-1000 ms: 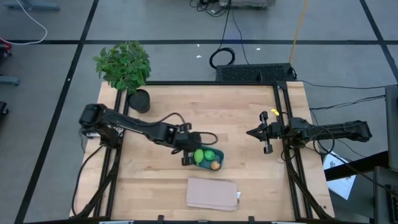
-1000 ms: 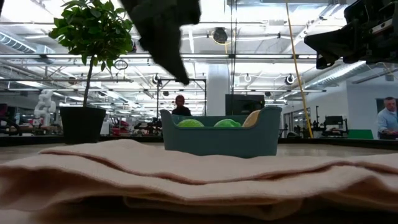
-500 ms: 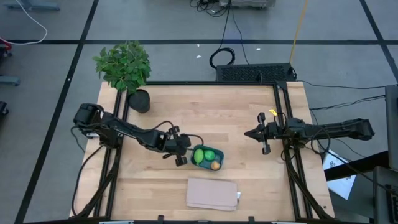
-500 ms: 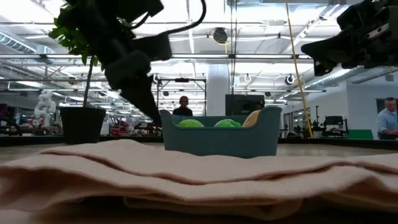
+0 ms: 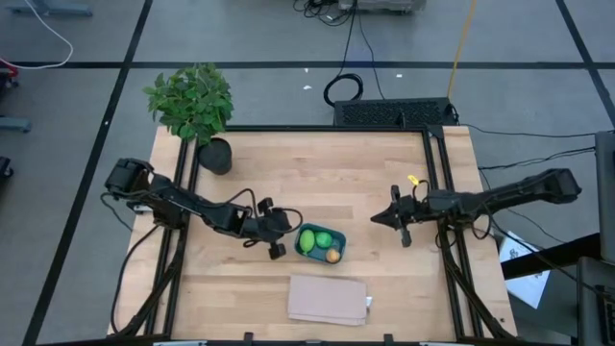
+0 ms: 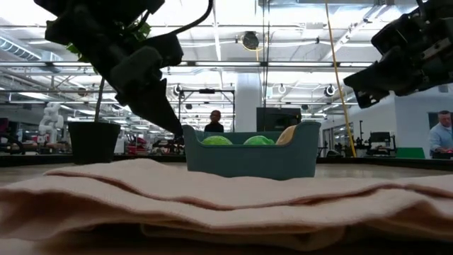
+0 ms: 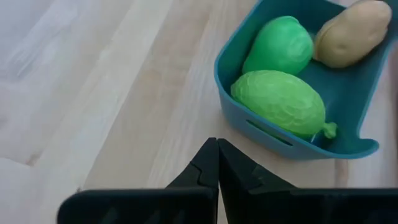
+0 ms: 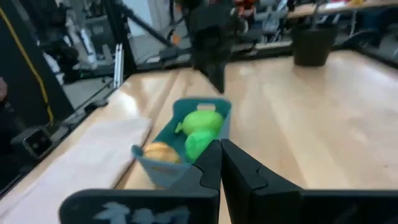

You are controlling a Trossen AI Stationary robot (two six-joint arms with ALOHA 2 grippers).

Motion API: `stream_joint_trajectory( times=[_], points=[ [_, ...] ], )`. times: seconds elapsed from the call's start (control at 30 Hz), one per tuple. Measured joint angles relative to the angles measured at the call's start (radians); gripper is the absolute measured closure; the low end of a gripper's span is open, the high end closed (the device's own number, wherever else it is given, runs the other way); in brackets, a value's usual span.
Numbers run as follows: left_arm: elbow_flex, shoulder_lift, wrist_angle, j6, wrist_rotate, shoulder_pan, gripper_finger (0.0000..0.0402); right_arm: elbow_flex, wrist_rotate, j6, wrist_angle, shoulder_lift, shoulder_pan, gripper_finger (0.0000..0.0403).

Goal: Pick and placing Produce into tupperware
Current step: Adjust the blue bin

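Observation:
The teal tupperware point(image 5: 320, 242) sits on the wooden table near its middle. In it lie two bright green pieces point(image 7: 283, 102) point(image 7: 280, 46) and one orange-tan piece point(image 7: 351, 40). My left gripper point(image 5: 284, 234) is shut and hovers just to the left of the container point(image 7: 231, 112), touching nothing. My right gripper point(image 5: 382, 219) is shut and held in the air to the right of the container point(image 8: 186, 134), pointing toward it. In the low view the produce tops point(image 6: 244, 140) show above the container wall point(image 6: 249, 159).
A flat beige cloth point(image 5: 329, 300) lies near the table's near edge, in front of the container, and fills the low view's foreground point(image 6: 226, 198). A potted plant point(image 5: 192, 101) stands at the far left corner. Bare wood lies between the container and my right gripper.
My left gripper has drawn back from above the container's left end toward the table's left and has come down lower. My right gripper has shifted a little toward the table's left and near edge, dropping slightly. The produce and container have stayed put.

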Motion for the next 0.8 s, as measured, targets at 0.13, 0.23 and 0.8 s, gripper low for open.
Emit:
stream_joint_trajectory(
  times=[0.13,0.23,0.8],
  points=[
    [0.0,0.0,0.001,-0.004,0.0,0.0,0.04,0.007,0.004,0.028,0.033,0.081,0.049,0.0403],
    [0.0,0.001,-0.003,-0.029,-0.001,0.0,0.04,0.009,0.014,0.051,0.055,0.145,0.087,0.0403],
    [-0.001,0.002,-0.001,-0.089,-0.027,-0.036,0.0401,0.079,0.016,0.093,0.303,0.547,0.178,0.0403]
  ],
)
